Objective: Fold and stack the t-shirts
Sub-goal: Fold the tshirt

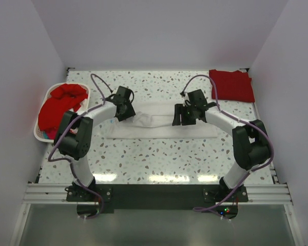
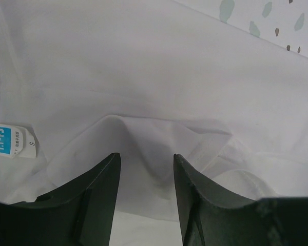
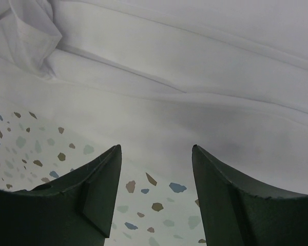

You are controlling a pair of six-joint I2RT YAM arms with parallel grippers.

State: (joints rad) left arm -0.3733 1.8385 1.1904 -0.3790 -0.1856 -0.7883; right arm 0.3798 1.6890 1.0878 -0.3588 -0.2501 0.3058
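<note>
A white t-shirt lies in a long folded band across the middle of the table. In the left wrist view the white cloth fills the frame, with its blue neck label at the left. My left gripper is open and low over the shirt's left end; a raised fold of cloth stands between its jaws. My right gripper is open over the shirt's middle; its jaws straddle the shirt's edge and bare table. A folded red t-shirt lies at the back right.
A white oval basket at the left edge holds crumpled red shirts. The speckled tabletop is walled on three sides. A metal rail runs along the near edge by the arm bases.
</note>
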